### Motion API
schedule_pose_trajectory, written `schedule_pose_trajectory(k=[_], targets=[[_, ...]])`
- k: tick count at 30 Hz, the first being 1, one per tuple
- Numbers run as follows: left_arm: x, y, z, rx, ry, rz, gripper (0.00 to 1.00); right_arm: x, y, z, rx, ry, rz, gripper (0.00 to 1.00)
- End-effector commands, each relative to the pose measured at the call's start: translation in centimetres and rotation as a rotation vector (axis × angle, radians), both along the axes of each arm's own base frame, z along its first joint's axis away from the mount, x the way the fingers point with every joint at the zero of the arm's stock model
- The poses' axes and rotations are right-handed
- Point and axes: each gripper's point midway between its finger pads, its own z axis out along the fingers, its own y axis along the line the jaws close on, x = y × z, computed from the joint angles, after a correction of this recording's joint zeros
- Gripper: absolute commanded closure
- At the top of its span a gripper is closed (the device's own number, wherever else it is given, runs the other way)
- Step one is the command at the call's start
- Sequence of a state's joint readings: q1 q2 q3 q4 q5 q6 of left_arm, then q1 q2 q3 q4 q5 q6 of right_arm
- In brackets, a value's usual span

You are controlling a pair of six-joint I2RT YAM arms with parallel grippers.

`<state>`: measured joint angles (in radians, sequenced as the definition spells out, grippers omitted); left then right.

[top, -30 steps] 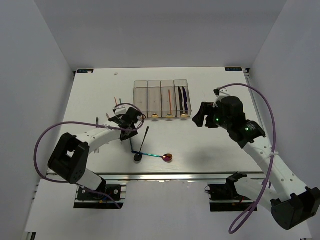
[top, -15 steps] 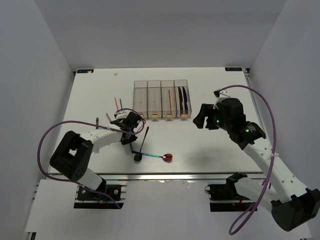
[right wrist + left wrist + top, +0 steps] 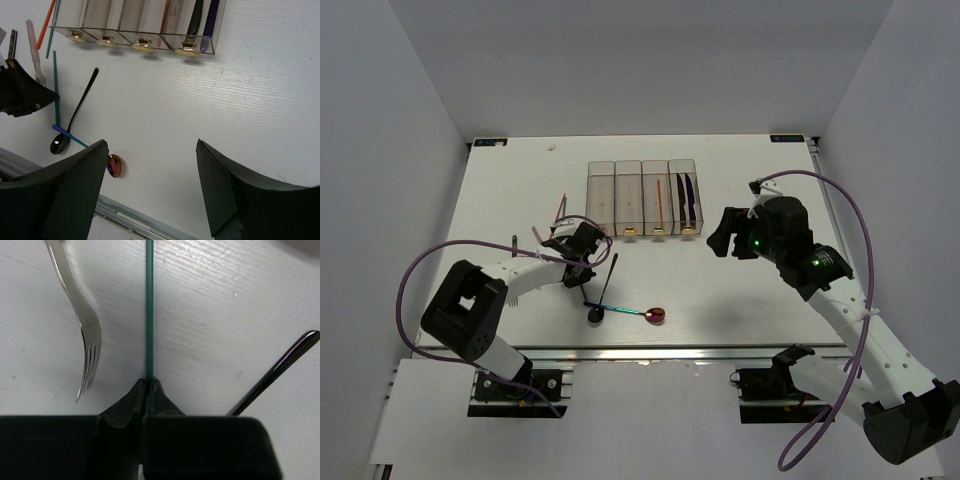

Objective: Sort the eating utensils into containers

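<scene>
Left fingers (image 3: 134, 397) clenched on the green chopstick (image 3: 149, 315), lying left of centre on the surface (image 3: 225, 300) between fork (image 3: 86, 325) and black spoon (image 3: 280, 362): lift it level and clear of both before carrying toward the bins (image 3: 642, 197) at the far edge; right fingers (image 3: 75, 195) spread, empty.

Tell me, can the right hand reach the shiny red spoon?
Probably yes. The right hand is open, and only bare table lies between it and the red spoon. Its handle end crosses the black spoon, though.
</scene>
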<state>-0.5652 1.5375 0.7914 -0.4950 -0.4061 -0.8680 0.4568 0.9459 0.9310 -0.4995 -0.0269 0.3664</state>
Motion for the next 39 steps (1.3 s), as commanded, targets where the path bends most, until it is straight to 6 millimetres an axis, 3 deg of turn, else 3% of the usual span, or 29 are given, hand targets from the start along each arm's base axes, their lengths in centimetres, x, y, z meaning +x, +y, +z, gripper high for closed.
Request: schedule_pose_trajectory(k=[1, 3, 11, 15, 22, 24, 28, 31, 33, 34, 35, 37, 38, 39], targets=[[-0.1, 0.1, 1.5, 0.016, 0.006, -0.018, 1.0, -0.1, -0.2, 0.4, 0.006, -0.027, -0.01, 0.24], [0.0, 0.5, 2.4, 0.036, -0.007, -0.014, 1.0, -0.1, -0.2, 0.3, 0.006, -0.027, -0.01, 0.24], [2.8, 0.0, 9.0, 0.041, -0.148, -0.059, 1.0, -0.1, -0.3, 0.3, 0.002, -0.025, -0.014, 0.24], [3.4, 0.7, 10.9, 0.086, -0.175, -0.055, 1.0, 0.0, -0.3, 0.3, 0.001, -0.026, -0.016, 0.24], [3.9, 1.1, 11.5, 0.12, -0.187, -0.053, 1.0, 0.0, -0.3, -0.1, -0.005, -0.019, -0.013, 0.24], [4.6, -1.2, 12.4, 0.014, -0.224, -0.115, 1.0, -0.1, -0.4, -0.1, -0.008, -0.019, -0.013, 0.24], [6.3, -5.7, 16.3, -0.13, -0.348, -0.271, 1.0, 0.3, -1.4, 0.3, -0.038, -0.042, -0.06, 0.24], [7.9, -7.9, 17.9, -0.171, -0.394, -0.344, 1.0, 0.6, -1.9, 0.7, -0.04, -0.054, -0.094, 0.24], [9.3, -9.3, 17.2, -0.174, -0.382, -0.378, 1.0, 0.6, -2.0, 0.7, -0.044, -0.056, -0.104, 0.24], [10.2, -10.4, 18.3, -0.192, -0.408, -0.405, 1.0, 0.6, -2.0, 0.8, -0.043, -0.056, -0.106, 0.24], [11.3, -11.3, 17.3, -0.191, -0.405, -0.417, 1.0, 0.7, -2.1, 0.8, -0.044, -0.058, -0.11, 0.24], [12.8, -12.6, 17.3, -0.2, -0.424, -0.445, 1.0, 0.7, -2.3, 0.8, -0.048, -0.062, -0.118, 0.24], [14.0, -14.1, 19.1, -0.233, -0.464, -0.469, 1.0, 0.7, -2.4, 0.9, -0.05, -0.068, -0.122, 0.24], [15.2, -15.1, 17.3, -0.229, -0.433, -0.481, 1.0, 0.8, -2.6, 0.9, -0.055, -0.071, -0.129, 0.24]])
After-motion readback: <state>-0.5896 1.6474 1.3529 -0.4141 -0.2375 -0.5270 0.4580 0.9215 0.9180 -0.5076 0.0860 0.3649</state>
